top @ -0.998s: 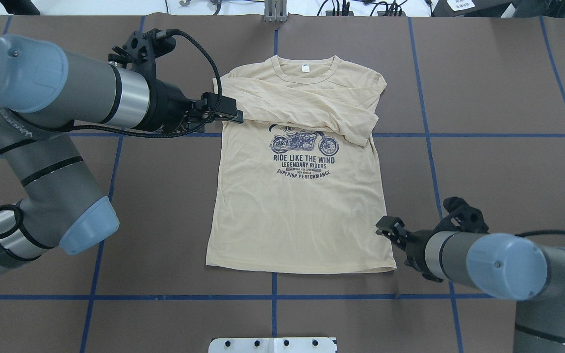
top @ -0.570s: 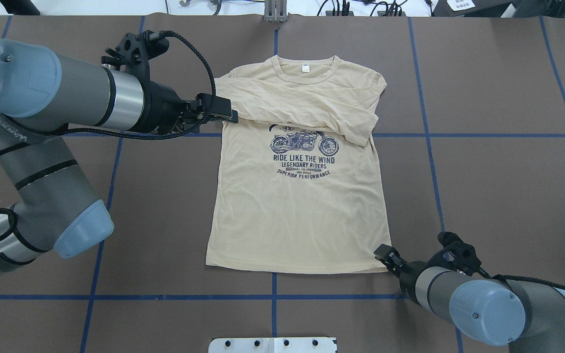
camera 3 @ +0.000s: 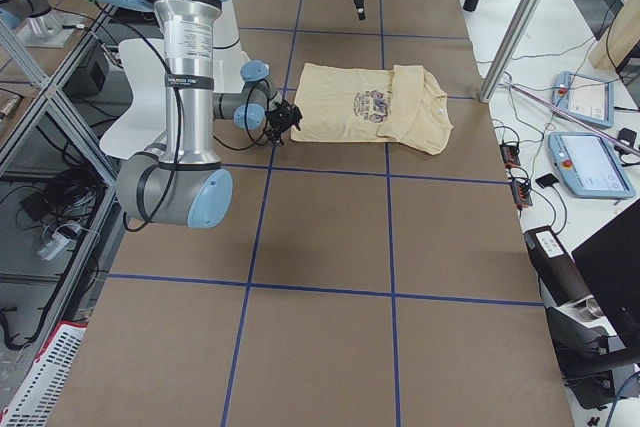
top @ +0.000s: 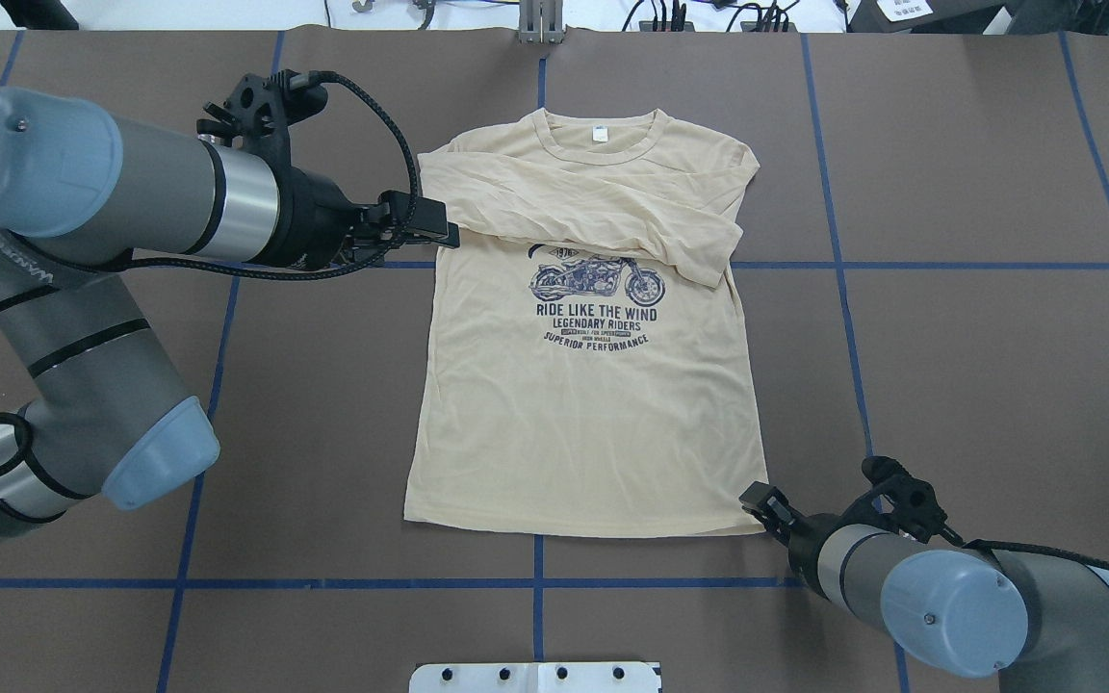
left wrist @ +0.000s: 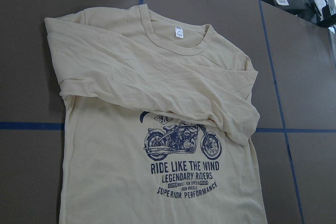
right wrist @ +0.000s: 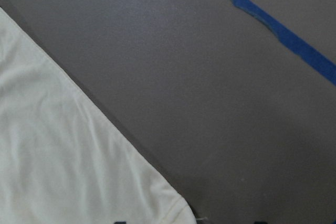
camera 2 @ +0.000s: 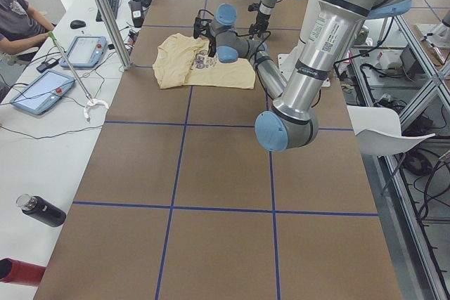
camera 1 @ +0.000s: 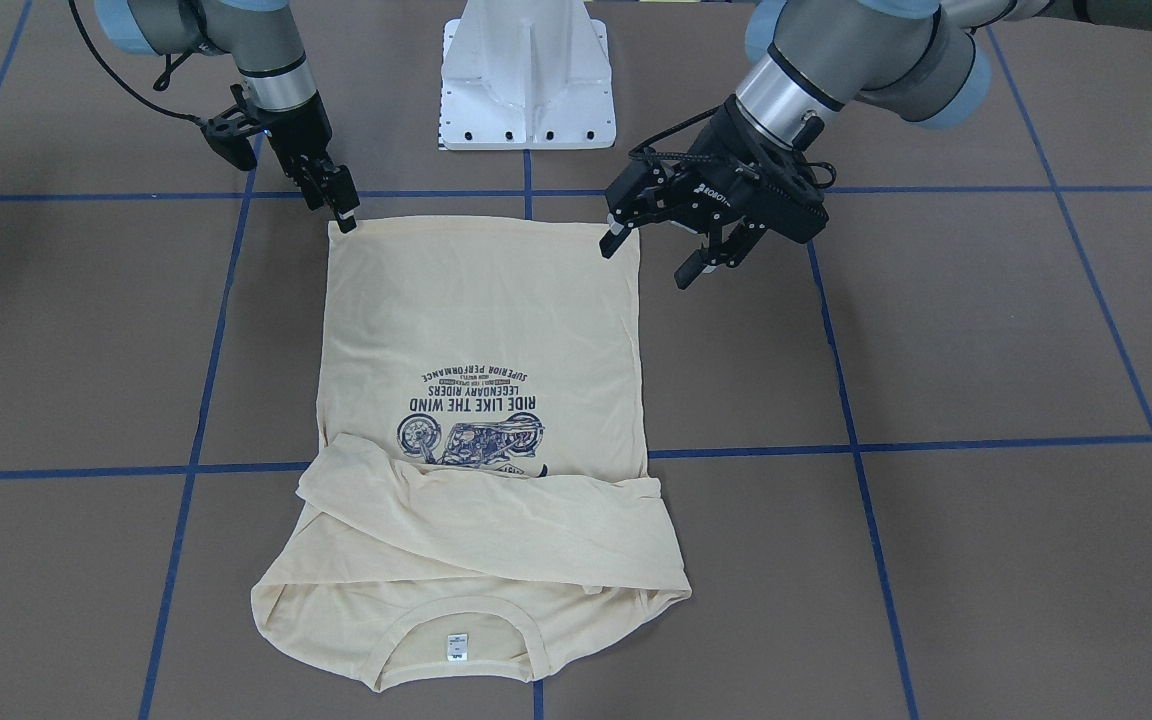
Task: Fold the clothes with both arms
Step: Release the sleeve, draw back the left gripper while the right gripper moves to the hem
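1. Over the last second the black right gripper [top: 761, 507] has come down along the edge of the pale cream-yellow long-sleeved T-shirt [top: 583, 433]. It is now at the T-shirt's near hem corner on the robot's right, and in the last half second it has barely shifted.
2. The black left gripper [camera 1: 648, 262] has drawn back a little toward the T-shirt's left side, by the armpit. The T-shirt lies as before: flat, print up, with one long sleeve [top: 603, 207] folded across the chest and covering the top of the navy motorcycle print [top: 596, 289].
3. The right wrist view alone shows the hem corner close up, lying flat on the surface. The overhead view shows the right gripper's jaws parted at that corner with no cloth lifted.
4. The front-facing view shows what the overhead view hides: the left gripper's jaws are spread wide, hold nothing and are raised off the surface. Its wrist camera looks over the T-shirt's upper half, from the small white neck label [left wrist: 178, 32] down to the lettering.
5. The T-shirt rests on a matte brown table cover [top: 978, 385] gridded with blue tape lines [top: 901, 265]. The white pedestal base [camera 1: 528, 75] stands off the hem side.
6. Beyond the collar side runs a white bench with two blue-edged tablets [camera 2: 39, 93] and a seated person [camera 2: 17, 22]. Farther along the bench from the T-shirt lie a black bottle [camera 2: 41, 210] and a red one [camera 2: 14, 272].
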